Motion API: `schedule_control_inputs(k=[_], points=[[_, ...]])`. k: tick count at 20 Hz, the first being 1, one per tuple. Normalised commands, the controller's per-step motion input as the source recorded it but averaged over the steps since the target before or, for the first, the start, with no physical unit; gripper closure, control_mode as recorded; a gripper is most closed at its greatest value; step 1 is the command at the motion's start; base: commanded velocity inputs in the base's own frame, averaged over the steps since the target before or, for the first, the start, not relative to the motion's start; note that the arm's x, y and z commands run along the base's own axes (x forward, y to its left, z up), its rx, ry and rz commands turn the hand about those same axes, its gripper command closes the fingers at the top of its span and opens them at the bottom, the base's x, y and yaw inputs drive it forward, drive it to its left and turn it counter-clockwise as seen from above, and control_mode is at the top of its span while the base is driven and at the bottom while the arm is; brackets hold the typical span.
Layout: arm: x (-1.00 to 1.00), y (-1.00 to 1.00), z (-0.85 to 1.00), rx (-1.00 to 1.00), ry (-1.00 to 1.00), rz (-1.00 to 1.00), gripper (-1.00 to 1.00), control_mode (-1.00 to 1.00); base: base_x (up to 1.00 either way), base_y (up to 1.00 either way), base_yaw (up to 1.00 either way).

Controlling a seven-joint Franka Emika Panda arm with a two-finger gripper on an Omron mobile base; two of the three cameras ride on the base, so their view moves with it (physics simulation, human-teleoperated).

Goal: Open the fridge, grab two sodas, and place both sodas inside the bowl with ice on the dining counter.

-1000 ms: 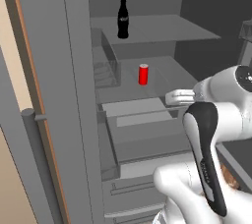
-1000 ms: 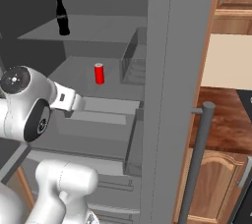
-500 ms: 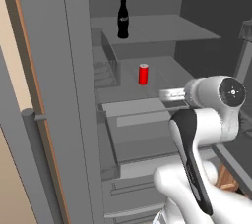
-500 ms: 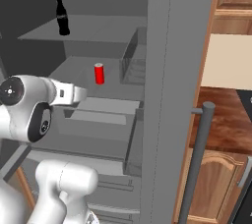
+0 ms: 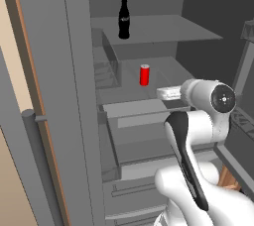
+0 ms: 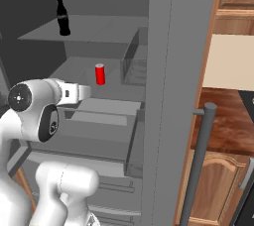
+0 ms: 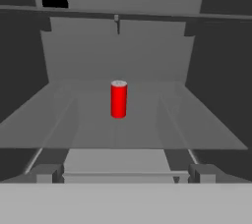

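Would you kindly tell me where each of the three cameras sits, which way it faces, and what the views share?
Left base view: behind the arm's left, looking forward and down into the open grey fridge; white arm at lower right.
Right base view: behind the arm's right, facing the same shelves; arm at lower left.
Hand view: on the hand, looking along the gripper at the small red cylindrical can.
Shared: all three show the can; both base views show the slim black cola bottle a shelf higher.

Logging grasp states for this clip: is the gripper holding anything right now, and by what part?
Nothing is held. The can stands alone on its shelf, apart from the hand, and the bottle stands on the shelf above.
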Motion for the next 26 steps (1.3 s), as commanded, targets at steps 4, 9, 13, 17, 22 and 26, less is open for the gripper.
schedule_control_inputs(k=[4, 9, 13, 17, 22, 26], points=[[0.14, 0.0, -0.26, 0.0, -0.02, 0.0, -1.0, -1.0, 0.0, 0.0, 0.0], [0.07, -0.05, -0.09, 0.06, -0.07, 0.0, -1.0, -1.0, 0.0, 0.0, 0.0], [0.46, 0.0, 0.0, 0.05, -0.01, 0.0, -1.0, -1.0, 0.0, 0.0, 0.0], [0.57, 0.0, 0.0, 0.04, 0.0, 0.0, -1.0, -1.0, 0.0, 0.0, 0.0], [0.56, 0.0, 0.0, 0.02, 0.0, 0.0, -1.0, -1.0, 0.0, 0.0, 0.0], [0.56, 0.03, 0.0, 0.0, 0.07, -0.01, -1.0, -1.0, 0.0, 0.0, 0.0]])
